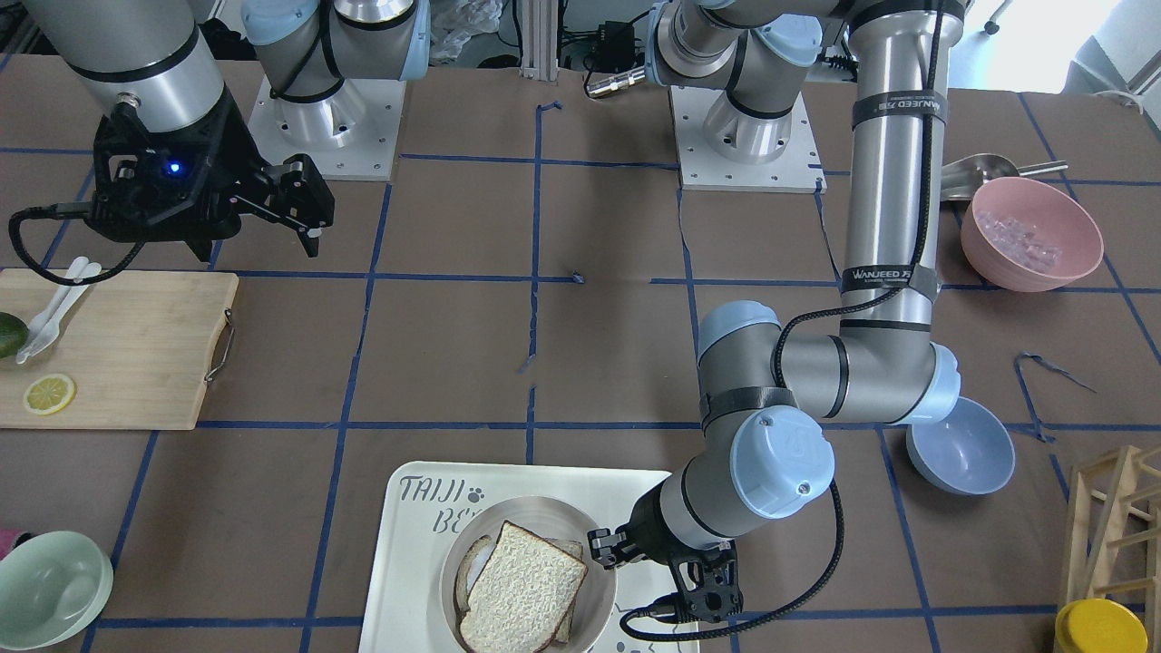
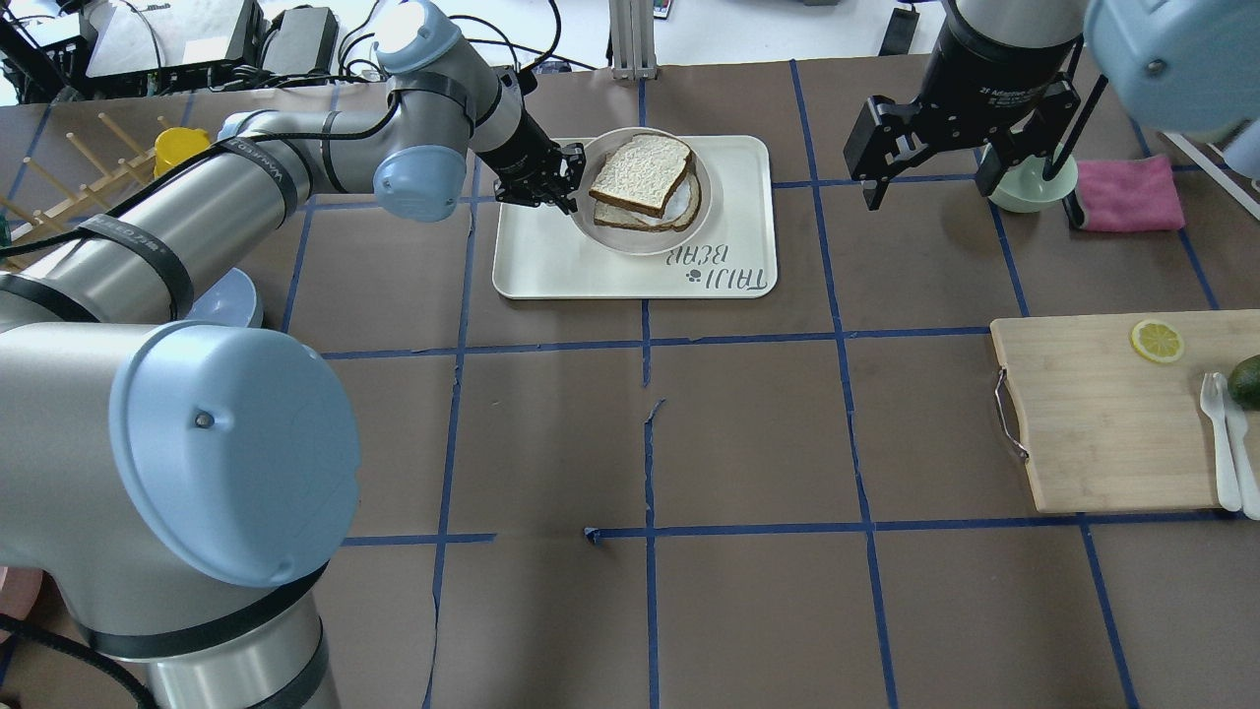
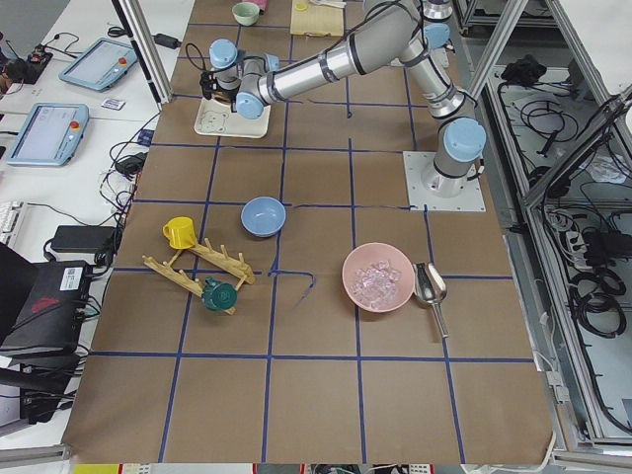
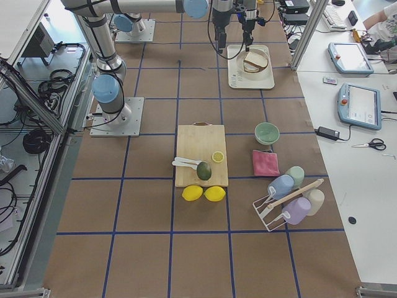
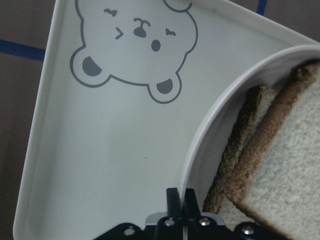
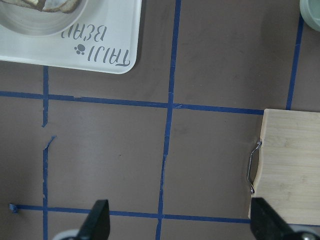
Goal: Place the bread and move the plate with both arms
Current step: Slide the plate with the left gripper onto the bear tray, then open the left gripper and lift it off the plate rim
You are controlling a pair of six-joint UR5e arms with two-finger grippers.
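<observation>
Brown-paper surface (image 2: 748, 433), blue tape grid. Bread (image 2: 642, 169) lies on another slice in the plate (image 2: 640, 244); plate sits on the white tray (image 2: 551, 266), far centre. Left gripper (image 5: 182, 197): jaws narrow, pinching the plate's left rim. Right gripper (image 6: 182, 225) hangs right of the tray, jaws wide.

2 bread slices (image 1: 521, 589) on 1 plate (image 1: 553, 512) on 1 tray (image 1: 408, 580). Off tray: 1 pink bowl (image 1: 1031, 233), 1 blue bowl (image 1: 961, 449), 1 green bowl (image 1: 50, 589), 1 cutting board (image 1: 127, 354), 2 lemons (image 4: 193, 193).
</observation>
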